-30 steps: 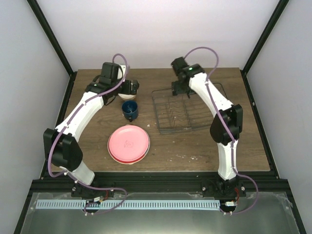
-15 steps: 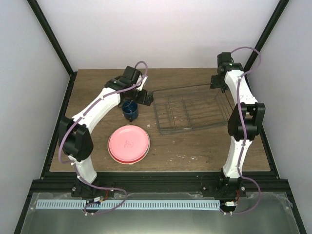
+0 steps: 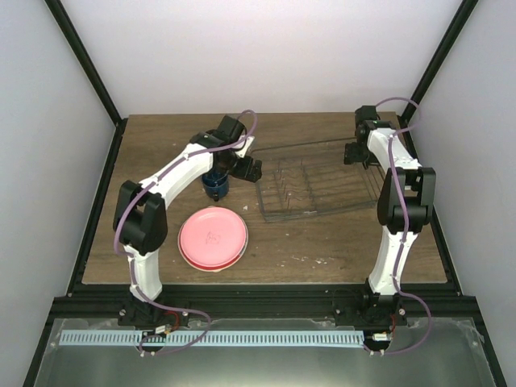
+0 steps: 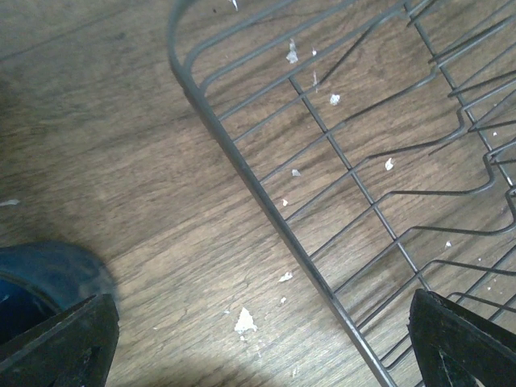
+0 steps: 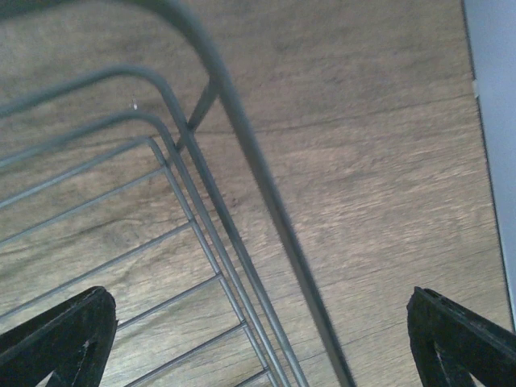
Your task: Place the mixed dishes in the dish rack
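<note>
Rack (image 3: pixel 314 184) sat flat on the right half of the table (image 3: pixel 339 246), and no dish was in it yet. The left gripper (image 3: pixel 248 168) hung low at the rack's left end. In the left wrist view the thin rim ran between its two fingers (image 4: pixel 64 347) without touching them. The right gripper (image 3: pixel 353 153) hung at the far right corner, and there too the corner wire lay in the gap. Both sets of jaws were wide apart and held nothing. The mug (image 3: pixel 215 185) stood just beside the left gripper, on the side away from the rack. The pink plate (image 3: pixel 213 235) lay nearer the front on top of another plate, well apart from the rack. I could not see the bowl. It looked like the arms were getting the rack ready, one at each end. To do this well, each gripper should go down until the rim wire is deep between its fingers, then squeeze. Both ends should move together and slowly so the rack does not twist or tip. The left arm should take care not to bump the mug, because it is so close.
</note>
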Controlling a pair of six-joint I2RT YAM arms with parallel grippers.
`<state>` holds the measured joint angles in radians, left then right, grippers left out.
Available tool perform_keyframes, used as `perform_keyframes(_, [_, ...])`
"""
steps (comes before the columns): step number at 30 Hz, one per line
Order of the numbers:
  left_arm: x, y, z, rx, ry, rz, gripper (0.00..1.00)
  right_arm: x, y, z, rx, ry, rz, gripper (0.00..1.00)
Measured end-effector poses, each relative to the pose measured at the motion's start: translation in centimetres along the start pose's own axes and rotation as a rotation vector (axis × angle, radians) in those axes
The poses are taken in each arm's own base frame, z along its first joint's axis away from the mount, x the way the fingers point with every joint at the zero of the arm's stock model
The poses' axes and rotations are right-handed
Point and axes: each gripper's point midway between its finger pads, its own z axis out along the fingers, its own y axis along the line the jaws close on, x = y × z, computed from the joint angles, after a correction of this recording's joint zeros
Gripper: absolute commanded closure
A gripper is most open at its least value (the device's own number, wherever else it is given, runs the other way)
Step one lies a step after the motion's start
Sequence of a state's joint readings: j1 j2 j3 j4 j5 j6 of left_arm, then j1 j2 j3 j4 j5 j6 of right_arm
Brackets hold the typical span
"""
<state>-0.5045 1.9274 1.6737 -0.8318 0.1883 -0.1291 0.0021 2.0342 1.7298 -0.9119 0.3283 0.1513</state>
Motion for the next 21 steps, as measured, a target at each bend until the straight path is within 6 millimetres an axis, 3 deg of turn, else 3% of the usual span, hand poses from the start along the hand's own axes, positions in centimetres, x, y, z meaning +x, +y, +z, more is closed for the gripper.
perform_keyframes(6, [0.4, -0.3, 1.6, 0.01, 0.027, 0.008, 0.0, 1.7, 0.8, 1.5, -0.024, 0.033, -0.003, 0.0])
perform_keyframes(14, [1.1, -0.1, 4.4, -0.013, 0.081, 0.035, 0.0, 3.2, 0.8, 1.8, -0.047, 0.051, 0.029, 0.0])
perform_keyframes(21, [1.6, -0.6, 4.6, -0.019, 0.1, 0.063, 0.0, 6.2, 1.0, 1.6, -0.071, 0.115, 0.06, 0.0])
